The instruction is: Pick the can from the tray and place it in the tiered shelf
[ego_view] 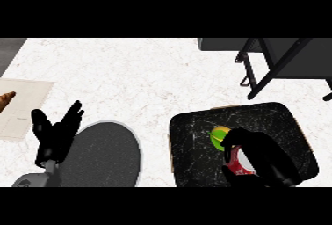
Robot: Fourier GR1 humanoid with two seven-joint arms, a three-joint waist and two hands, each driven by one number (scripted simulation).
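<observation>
Countertop of white marble, seen from steeply above. At five o'clock lies a black tray [194, 132]. On it the right hand [262, 151] curls its fingers round a red can [237, 164], which is tilted and mostly hidden under the hand. A green-yellow fruit [220, 134] sits just beside the can, toward eleven o'clock from it, close against the fingers. The tiered shelf [304, 66], dark with black slanted legs, stands at one o'clock.

To lift well, the can should probably rise straight up past the tray's rim before travelling toward one o'clock, so the fruit is not nudged. Bare counter between tray and shelf gives open room, and the shelf's legs look like the nearest obstacle.

At eight o'clock the left hand [55, 134] rests spread, fingers up, beside a grey plate [107, 154] at seven o'clock. A beige board [23, 110] with a brown bread piece [5, 100] lies at nine o'clock, well apart.
</observation>
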